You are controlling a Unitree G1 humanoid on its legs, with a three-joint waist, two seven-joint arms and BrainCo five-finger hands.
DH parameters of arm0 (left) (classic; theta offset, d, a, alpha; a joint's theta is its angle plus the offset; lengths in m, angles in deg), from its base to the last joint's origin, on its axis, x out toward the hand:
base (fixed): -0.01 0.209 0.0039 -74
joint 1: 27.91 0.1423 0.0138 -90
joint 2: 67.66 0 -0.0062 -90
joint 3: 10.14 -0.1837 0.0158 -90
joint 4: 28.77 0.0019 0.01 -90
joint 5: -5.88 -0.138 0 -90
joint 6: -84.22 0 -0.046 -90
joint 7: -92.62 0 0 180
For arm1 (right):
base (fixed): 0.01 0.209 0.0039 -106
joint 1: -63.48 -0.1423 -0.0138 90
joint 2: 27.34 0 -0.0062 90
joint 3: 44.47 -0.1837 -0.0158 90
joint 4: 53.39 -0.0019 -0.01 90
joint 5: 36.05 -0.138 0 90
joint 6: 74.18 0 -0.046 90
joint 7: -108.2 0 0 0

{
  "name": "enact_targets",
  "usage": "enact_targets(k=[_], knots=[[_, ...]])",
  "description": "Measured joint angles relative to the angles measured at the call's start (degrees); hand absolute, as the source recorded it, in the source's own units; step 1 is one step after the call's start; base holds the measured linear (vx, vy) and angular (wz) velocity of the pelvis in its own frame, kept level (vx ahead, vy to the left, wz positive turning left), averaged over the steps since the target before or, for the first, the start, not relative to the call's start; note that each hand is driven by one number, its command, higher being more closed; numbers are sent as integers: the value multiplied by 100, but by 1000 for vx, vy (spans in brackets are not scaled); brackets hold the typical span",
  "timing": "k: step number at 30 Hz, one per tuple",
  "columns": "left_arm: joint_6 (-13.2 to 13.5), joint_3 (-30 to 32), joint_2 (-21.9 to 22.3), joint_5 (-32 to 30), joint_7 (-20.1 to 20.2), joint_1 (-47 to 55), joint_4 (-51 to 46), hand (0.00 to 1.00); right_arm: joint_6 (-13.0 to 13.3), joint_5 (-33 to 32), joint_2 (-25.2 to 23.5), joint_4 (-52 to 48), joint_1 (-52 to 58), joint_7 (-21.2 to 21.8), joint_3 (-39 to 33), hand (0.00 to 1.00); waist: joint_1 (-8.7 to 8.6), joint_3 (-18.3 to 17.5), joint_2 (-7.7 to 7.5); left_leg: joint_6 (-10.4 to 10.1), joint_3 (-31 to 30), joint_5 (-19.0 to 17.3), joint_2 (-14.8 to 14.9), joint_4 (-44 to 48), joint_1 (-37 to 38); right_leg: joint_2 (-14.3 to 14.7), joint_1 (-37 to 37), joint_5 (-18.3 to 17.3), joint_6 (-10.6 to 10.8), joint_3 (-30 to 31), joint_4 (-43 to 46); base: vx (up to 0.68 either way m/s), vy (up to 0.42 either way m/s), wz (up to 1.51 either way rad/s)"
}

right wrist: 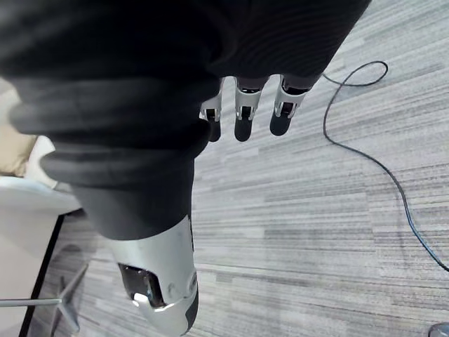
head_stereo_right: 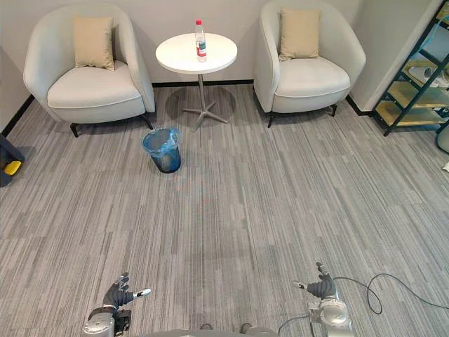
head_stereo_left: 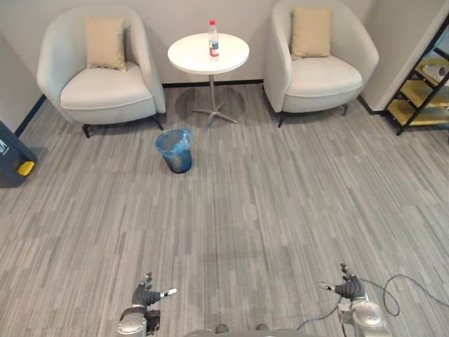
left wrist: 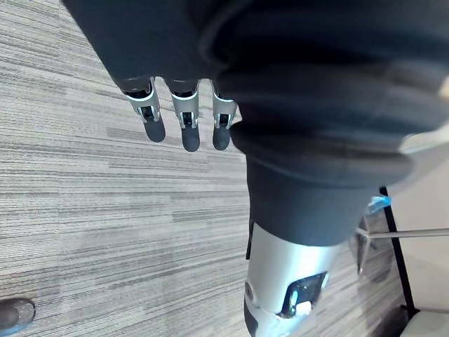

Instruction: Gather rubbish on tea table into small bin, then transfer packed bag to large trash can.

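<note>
A bottle (head_stereo_left: 213,40) with a red-and-white label, its print too small to be read, is stood upright on the tea table (head_stereo_left: 188,55); the small bin (head_stereo_left: 174,152) is set on the carpet (head_stereo_left: 273,210) nearby. The left hand (head_stereo_left: 147,295) and right hand (head_stereo_left: 349,288) are held low, fingers straight, nothing grasped.

No print is legible; the label on the bottle (head_stereo_left: 213,40) is too small

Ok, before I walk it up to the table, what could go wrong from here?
The bin stands on the floor on the way to the table; a step could kick it over. The bottle, tall and narrow, stands upright on that table; a clumsy reach may topple it.
</note>
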Motion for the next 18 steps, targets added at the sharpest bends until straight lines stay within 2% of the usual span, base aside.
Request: enact_targets(k=[6,10,18], knots=[[0,3,-3,-4,70,33,0,0,0,-17,83,0,20,31,0,0,-33,9,1,-2,1,-2,0,0,61,-2,39,-20,4,-2,38,-19,-14,0],[-2,-6,-6,-4,128,119,0,0,-4,-43,83,1,23,34,0,0,-117,16,-2,0,14,-3,0,-1,59,-4,24,-39,-28,-6,69,-47,-26,0],[-11,-14,-8,-7,119,104,0,0,-28,-144,81,6,18,34,0,0,-118,28,-4,4,168,-7,21,8,-101,4,-170,-37,-47,21,92,-33,-11,-5]])
